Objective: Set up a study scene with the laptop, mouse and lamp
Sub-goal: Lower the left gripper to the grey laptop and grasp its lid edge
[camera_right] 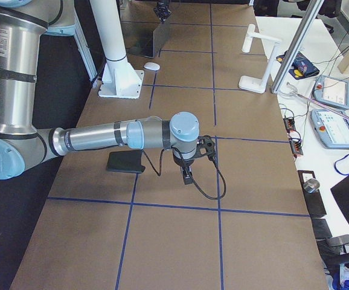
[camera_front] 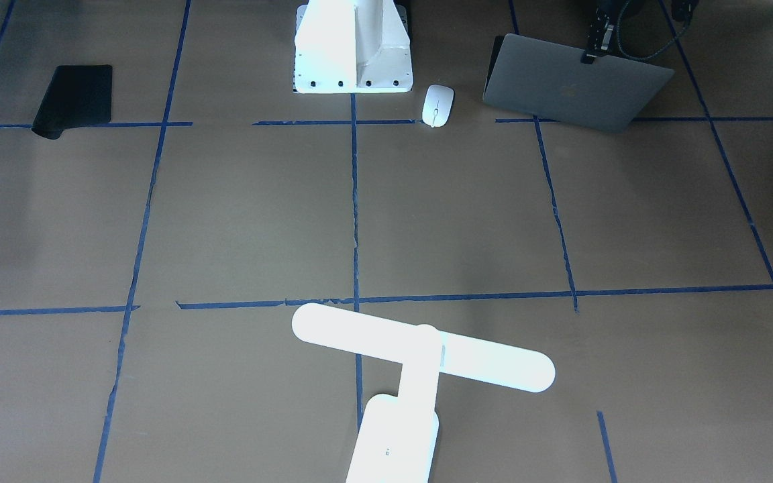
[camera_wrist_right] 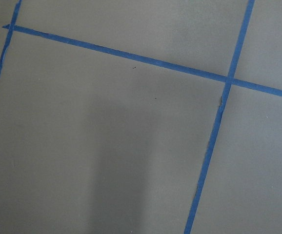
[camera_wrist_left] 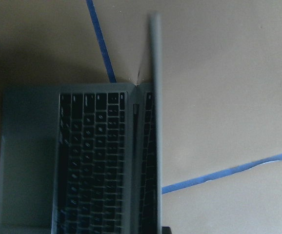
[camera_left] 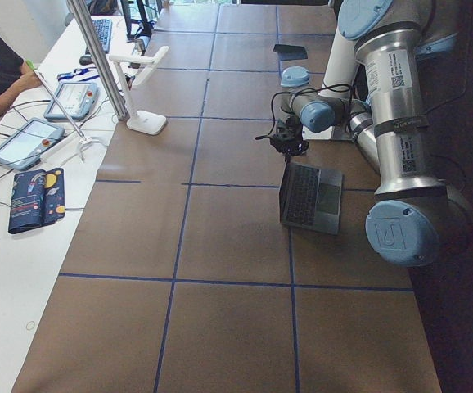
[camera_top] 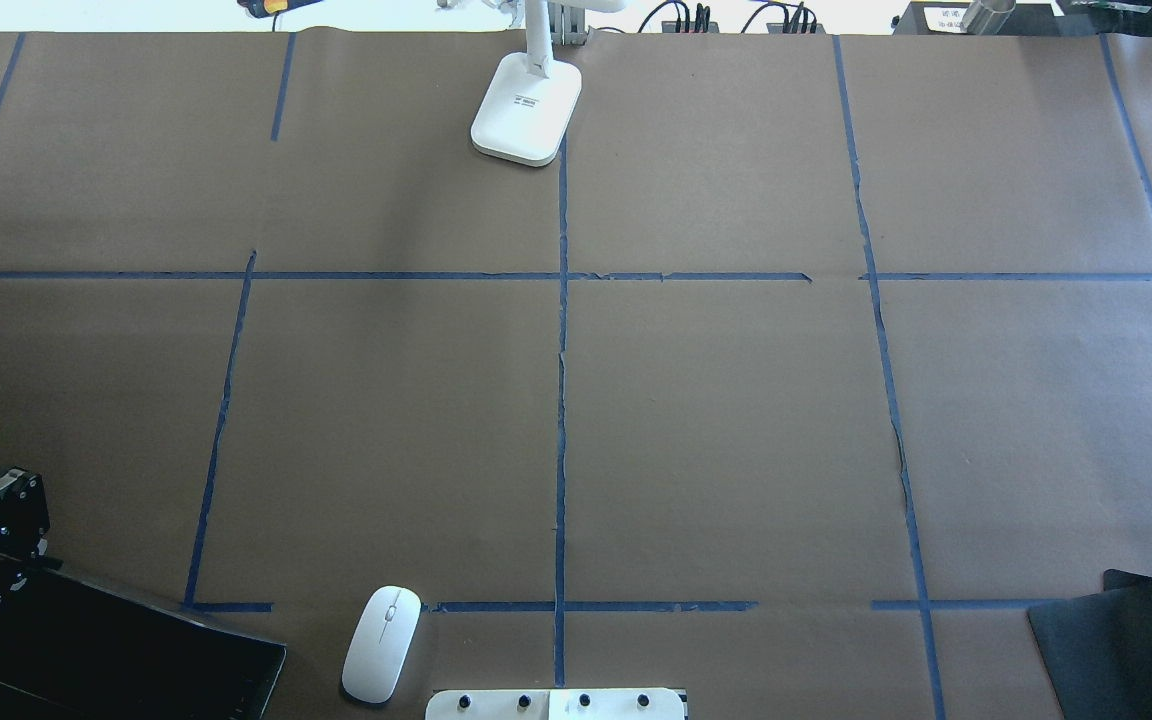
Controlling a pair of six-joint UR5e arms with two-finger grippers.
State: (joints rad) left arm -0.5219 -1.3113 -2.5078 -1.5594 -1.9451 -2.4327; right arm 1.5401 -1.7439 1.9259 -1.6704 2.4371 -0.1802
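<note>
Two arms are at the surface (camera_front: 239, 215), and only the left one is on a task thing. The left pincer (camera_front: 590, 55) is clenched on the top edge of the laptop (camera_left: 310, 196). The lid (camera_front: 574, 87) stands roughly upright directly beneath the pincer, and the keyboard half lies flat on the pincer's robot side. The mouse (camera_front: 437, 105) lies near the left pincer, apart from the laptop, on the side toward the white pedestal (camera_front: 353, 54). The lamp (camera_front: 420, 349) stands well apart from the pincer, at the edge of the surface farthest from the robot. The right pincer (camera_right: 187, 175) hangs over bare surface near a black mat (camera_right: 125, 163), well apart from all three things. Whether it is released or clenched cannot be told from the side view, and its own camera shows only tape lines.

The step in hand looks like opening the laptop to a working angle. To do it well, the pincer should follow an arc about the hinge rather than a straight pull, so the thin lid does not bend and the base neither slides nor lifts. Slow travel would help, stopping a little past upright. The pincer should then let go straight off the edge before rising clear.
</note>
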